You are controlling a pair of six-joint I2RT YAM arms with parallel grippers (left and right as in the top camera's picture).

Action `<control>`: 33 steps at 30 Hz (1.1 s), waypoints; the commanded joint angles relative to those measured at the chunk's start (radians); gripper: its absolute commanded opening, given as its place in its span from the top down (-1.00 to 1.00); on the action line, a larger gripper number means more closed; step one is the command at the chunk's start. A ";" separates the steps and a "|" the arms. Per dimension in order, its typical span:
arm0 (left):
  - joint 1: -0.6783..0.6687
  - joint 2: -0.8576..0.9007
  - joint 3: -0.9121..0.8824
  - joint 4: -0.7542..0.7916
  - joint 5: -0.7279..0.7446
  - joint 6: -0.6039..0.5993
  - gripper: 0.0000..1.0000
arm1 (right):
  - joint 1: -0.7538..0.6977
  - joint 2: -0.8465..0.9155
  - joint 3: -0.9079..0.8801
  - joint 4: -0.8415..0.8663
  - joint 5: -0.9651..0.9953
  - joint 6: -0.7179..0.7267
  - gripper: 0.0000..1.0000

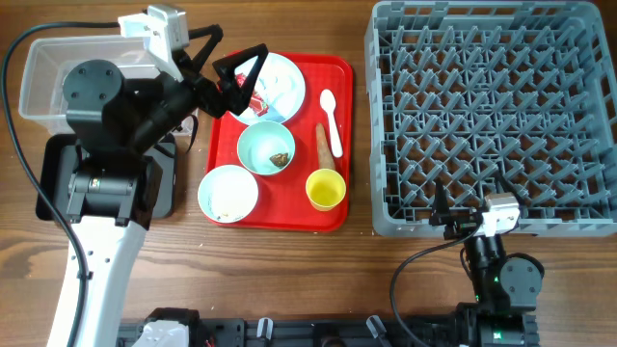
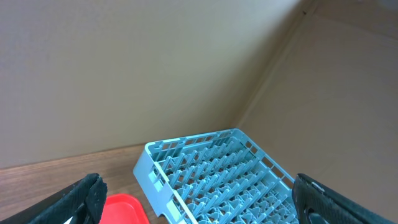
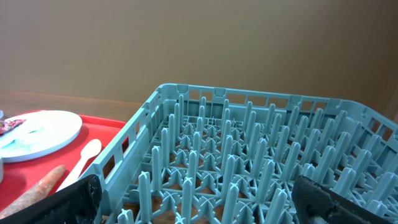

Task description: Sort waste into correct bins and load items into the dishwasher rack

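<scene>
Wrapper-sorting step: left hand (image 1: pixel 245 77) apart above wrapper (image 1: pixel 256 102), tabletop's far edge; next lower, pinch. Right hand (image 1: pixel 455 220) apart, idle.

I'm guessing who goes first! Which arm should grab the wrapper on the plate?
Left. The left tool hovers open over the wrapper; the right tool sits far off by the rack.

Plate (image 1: pixel 286 77), 2 bowls (image 1: pixel 254 143) (image 1: pixel 228 193), upright yellow cup (image 1: pixel 326 190), spoon (image 1: pixel 331 120) and carrot stick (image 1: pixel 323 146) are grouped just left of grey rack (image 1: pixel 492 116).
</scene>
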State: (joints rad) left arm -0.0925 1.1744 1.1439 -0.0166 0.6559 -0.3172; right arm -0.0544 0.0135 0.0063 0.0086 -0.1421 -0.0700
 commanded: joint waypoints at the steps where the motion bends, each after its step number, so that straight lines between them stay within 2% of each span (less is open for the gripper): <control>1: -0.004 0.012 0.016 0.001 -0.053 -0.005 -0.95 | -0.005 -0.006 -0.001 0.005 -0.016 -0.006 -0.99; 5: -0.004 0.076 0.017 0.002 -0.158 0.004 -0.93 | -0.005 -0.006 -0.001 0.005 -0.016 -0.007 -1.00; 8: -0.004 0.138 0.017 0.001 -0.187 0.111 -0.88 | -0.005 -0.006 -0.001 0.005 -0.016 -0.006 -0.99; 10: -0.004 0.172 0.017 -0.009 -0.234 0.138 -0.87 | -0.005 -0.006 -0.001 0.005 -0.016 -0.007 -1.00; 13: -0.013 0.233 0.017 -0.091 -0.334 0.249 -0.85 | -0.005 -0.006 -0.001 0.005 -0.016 -0.007 -0.99; 15: -0.053 0.262 0.017 -0.154 -0.436 0.344 -0.84 | -0.005 -0.006 -0.001 0.005 -0.016 -0.007 -0.99; 18: -0.114 0.317 0.017 -0.192 -0.547 0.422 -0.85 | -0.005 -0.006 -0.001 0.005 -0.016 -0.006 -0.99; 21: -0.148 0.369 0.017 -0.194 -0.571 0.426 -0.87 | -0.005 -0.006 -0.001 0.006 -0.003 -0.074 -0.99; 22: -0.151 0.378 0.017 -0.204 -0.572 0.426 -0.87 | -0.005 -0.006 -0.001 0.005 0.006 -0.160 -0.99; 26: -0.159 0.380 0.017 -0.230 -0.544 0.422 -0.92 | -0.005 -0.006 -0.001 0.003 0.008 -0.167 -0.99; 28: -0.198 0.385 0.017 -0.255 -0.547 0.421 -0.92 | -0.005 -0.006 -0.001 0.034 0.014 -0.160 -0.99; 31: -0.244 0.432 0.060 -0.269 -0.628 0.360 -0.90 | -0.005 0.001 0.009 0.130 0.014 -0.019 -0.99; 33: -0.244 0.496 0.190 -0.394 -0.628 0.348 -0.87 | -0.005 0.041 0.064 0.138 0.013 0.028 -0.99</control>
State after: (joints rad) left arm -0.3363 1.5993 1.1892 -0.3267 0.0616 0.0673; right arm -0.0544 0.0204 0.0101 0.1364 -0.1368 -0.1349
